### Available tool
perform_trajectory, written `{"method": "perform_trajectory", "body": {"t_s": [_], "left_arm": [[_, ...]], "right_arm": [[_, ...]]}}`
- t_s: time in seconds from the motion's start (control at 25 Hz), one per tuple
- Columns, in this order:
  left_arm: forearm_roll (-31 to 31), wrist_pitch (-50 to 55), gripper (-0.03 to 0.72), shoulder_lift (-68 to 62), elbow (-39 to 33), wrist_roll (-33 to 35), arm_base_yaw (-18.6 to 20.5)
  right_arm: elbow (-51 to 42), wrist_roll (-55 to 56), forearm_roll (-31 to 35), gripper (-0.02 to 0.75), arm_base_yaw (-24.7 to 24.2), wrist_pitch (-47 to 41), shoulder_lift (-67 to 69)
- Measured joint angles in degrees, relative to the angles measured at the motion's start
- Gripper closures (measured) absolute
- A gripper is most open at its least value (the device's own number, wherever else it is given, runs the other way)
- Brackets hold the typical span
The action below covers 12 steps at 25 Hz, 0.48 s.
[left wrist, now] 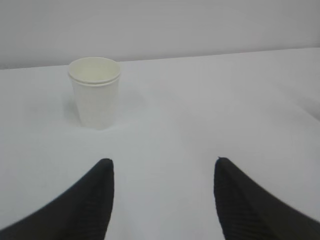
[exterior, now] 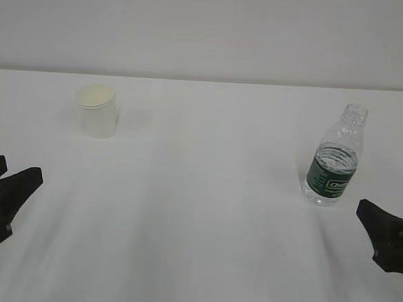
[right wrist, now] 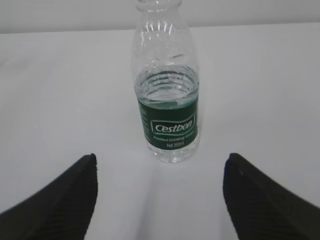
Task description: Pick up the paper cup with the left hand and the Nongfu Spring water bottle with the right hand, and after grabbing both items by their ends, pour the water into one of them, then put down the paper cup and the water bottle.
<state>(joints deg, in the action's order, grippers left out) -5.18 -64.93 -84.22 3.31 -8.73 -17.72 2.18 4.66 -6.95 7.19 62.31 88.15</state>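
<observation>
The Cestbon water bottle [exterior: 333, 160] stands upright on my white table [exterior: 197, 213], long axis vertical, uncapped mouth pointing straight up. I use it as my landmark.

Nearest to me, the right hand [exterior: 398, 232] sits low at the table's front edge, just in front of the bottle and slightly to its right. Its matte black, finely ribbed fingers [right wrist: 60, 200] taper to blunt tips and stand spread wide with nothing between them; in my right wrist view the bottle is centred beyond the gap, clear of both. Far to the left of the bottle, at the same near edge, the left hand [exterior: 2, 189] shows the same wedge-shaped black fingers [left wrist: 80, 205], also parted and empty.

The bottle itself is clear, thin plastic with ribbed shoulders and a threaded neck. A glossy dark green label band [right wrist: 169, 121] with white lettering wraps its lower half and faces my right wrist camera. The water [right wrist: 167, 85] is clear and its surface lies just above the label.

Farther back and well to the bottle's left, the paper cup [exterior: 98, 110] stands upright, open end up: a cream, matte, tapered paper cone with a rolled rim, shorter than the bottle. It sits ahead of the left hand and slightly to its right, untouched.
</observation>
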Motion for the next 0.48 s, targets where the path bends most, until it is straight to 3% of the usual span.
{"method": "perform_trajectory", "body": {"t_s": [0.2, 0.48], "left_arm": [[2.82, -0.39, 0.225, -3.86, 0.0, 0.0, 0.0], [3.78, -0.5, 0.12, -9.54, 0.1, 0.0, 0.0]], "right_arm": [[-0.94, -0.46, 2.15, 0.15, 0.0, 2.52, 4.01], [-0.94, -0.69, 2.34, 0.15, 0.0, 3.08, 4.9]]}}
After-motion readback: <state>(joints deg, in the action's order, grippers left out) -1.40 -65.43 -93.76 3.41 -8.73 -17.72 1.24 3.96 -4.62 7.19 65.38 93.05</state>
